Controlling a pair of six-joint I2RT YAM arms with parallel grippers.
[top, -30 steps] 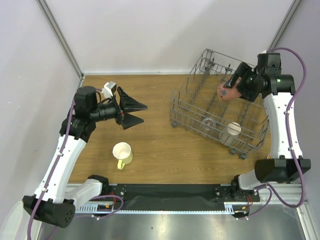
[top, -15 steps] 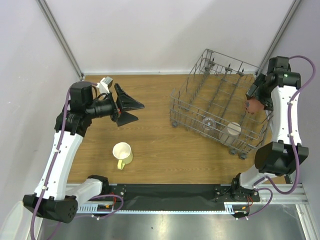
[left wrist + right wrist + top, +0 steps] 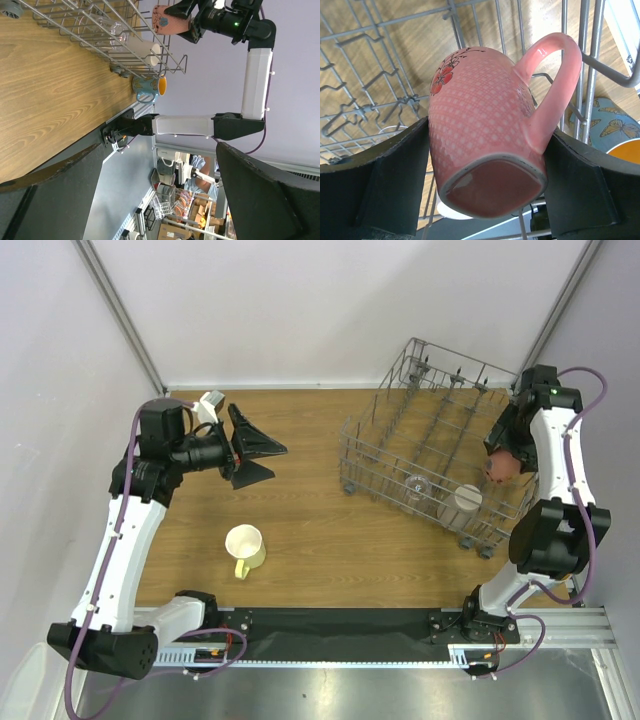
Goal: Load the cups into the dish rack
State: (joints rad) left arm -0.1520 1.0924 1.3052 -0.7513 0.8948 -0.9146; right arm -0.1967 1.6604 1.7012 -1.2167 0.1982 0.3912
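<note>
Here, the right fingers point(image 3: 395, 180) are clamped on the sides of the salmon-pink mug point(image 3: 485, 135). Its base faces the wrist camera and its handle juts to one side, above the right end of the dish rack point(image 3: 400, 455). A beige cup point(image 3: 467, 499) and a clear glass point(image 3: 416, 483) sit inside the rack. The left fingers point(image 3: 258, 445) are spread apart, empty, above the worktop point(image 3: 310, 530), well apart from the pale yellow mug point(image 3: 244, 545) standing there.

The brown wood-grain tabletop point(image 3: 320, 430) fills the middle of the top view, with a flat white wall panel point(image 3: 330, 310) behind it at 12 o'clock. A flat black strip point(image 3: 340, 622) edges it at 6 o'clock, with a silver metal rail point(image 3: 350, 690) just beyond. A slanted grey metal post point(image 3: 120, 310) stands at 10 o'clock.
</note>
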